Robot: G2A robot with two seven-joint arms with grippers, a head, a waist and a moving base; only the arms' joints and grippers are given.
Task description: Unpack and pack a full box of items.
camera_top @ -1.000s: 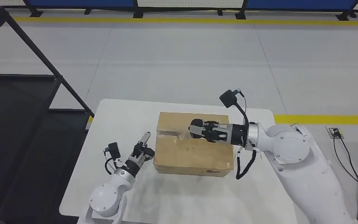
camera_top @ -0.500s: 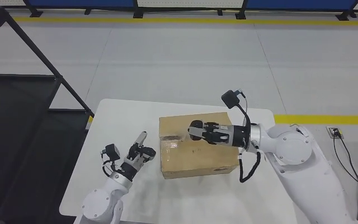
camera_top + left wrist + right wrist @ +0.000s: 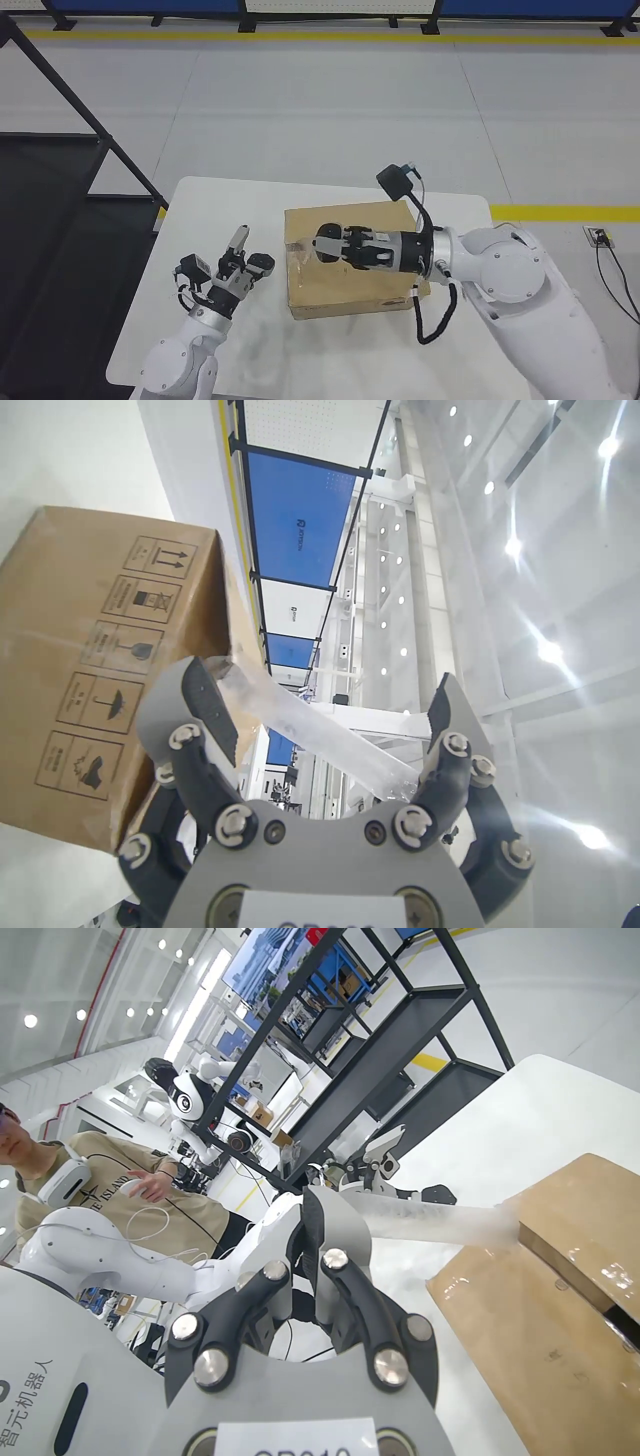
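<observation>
A black rack (image 3: 50,220) stands off the desk's (image 3: 215,205) left edge. Near the desk's left front, the left claw (image 3: 250,250) is tilted upward, just beside the left side of the box (image 3: 350,285) but not touching it. Its own wrist view shows this claw (image 3: 322,690) open, fingers spread wide. A strip of clear tape (image 3: 325,740) runs across the gap, from the box's (image 3: 100,650) upper corner toward the base of one finger. I cannot tell whether it sticks there.

The brown cardboard box sits at the middle of the desk, printed handling symbols on the side facing the left claw. In the right wrist view, one top flap of the box (image 3: 550,1328) stands slightly raised, with a dark gap under its edge.

The right arm reaches in from the right across the box top, and the right claw (image 3: 322,247) is above the box's left end. In its wrist view, the claw (image 3: 312,1218) is closed, pinching the end of the tape (image 3: 430,1223). The tape stretches taut from the fingers to the box's top edge.
</observation>
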